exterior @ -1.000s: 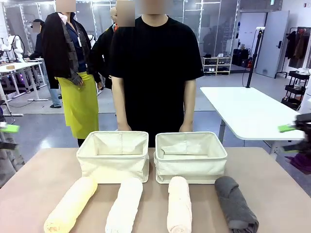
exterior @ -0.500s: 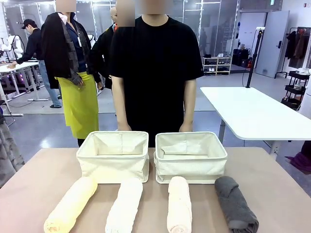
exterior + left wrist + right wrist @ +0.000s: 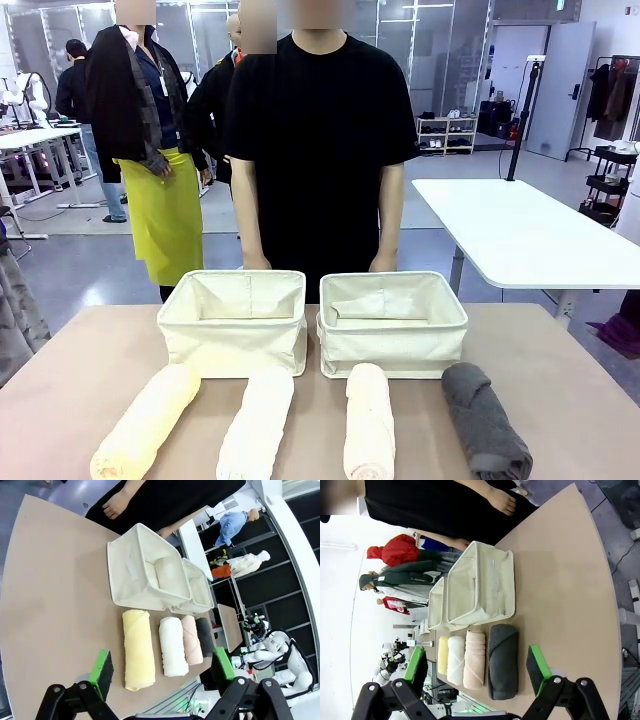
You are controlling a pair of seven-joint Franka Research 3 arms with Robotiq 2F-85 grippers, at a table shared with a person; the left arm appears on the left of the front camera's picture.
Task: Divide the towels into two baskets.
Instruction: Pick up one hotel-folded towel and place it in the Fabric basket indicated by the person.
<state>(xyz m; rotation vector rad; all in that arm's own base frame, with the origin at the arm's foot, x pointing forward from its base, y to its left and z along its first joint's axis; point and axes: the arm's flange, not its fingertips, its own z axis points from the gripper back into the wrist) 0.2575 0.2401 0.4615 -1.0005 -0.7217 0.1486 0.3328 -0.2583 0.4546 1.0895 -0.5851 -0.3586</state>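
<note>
From the front we saw the yellow towel [image 3: 145,425], white towel [image 3: 257,425], pink towel [image 3: 369,425] and grey towel [image 3: 485,420] rowed left to right on the near table [image 3: 80,370], just before the left basket [image 3: 232,340] and right basket [image 3: 392,345]. At the left wrist, the left gripper [image 3: 162,666] was spread, empty. At the right wrist, the right gripper [image 3: 477,664] was likewise spread.

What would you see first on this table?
Four rolled terry towels lie in a row on the tan table, left to right: pale yellow, white, cream-pink, dark grey. Right behind them stand two cream canvas baskets side by side, with a person in a black shirt beyond.
</note>
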